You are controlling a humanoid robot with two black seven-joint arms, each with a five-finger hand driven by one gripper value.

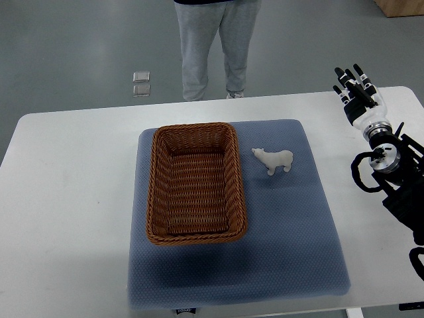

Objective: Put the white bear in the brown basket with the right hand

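One small white polar-bear figurine [273,160] standing on blue mat, just right of brown woven wicker basket [196,183]. Right hand [356,93] hovering well right of basket, fingers extended, gripping nothing. Bear probably light, rigid, smooth; pinching across torso looking best.

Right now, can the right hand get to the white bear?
Probably yes. The right hand hangs open over the table's far right, and only bare blue mat lies between it and the white bear; the brown basket sits beyond.
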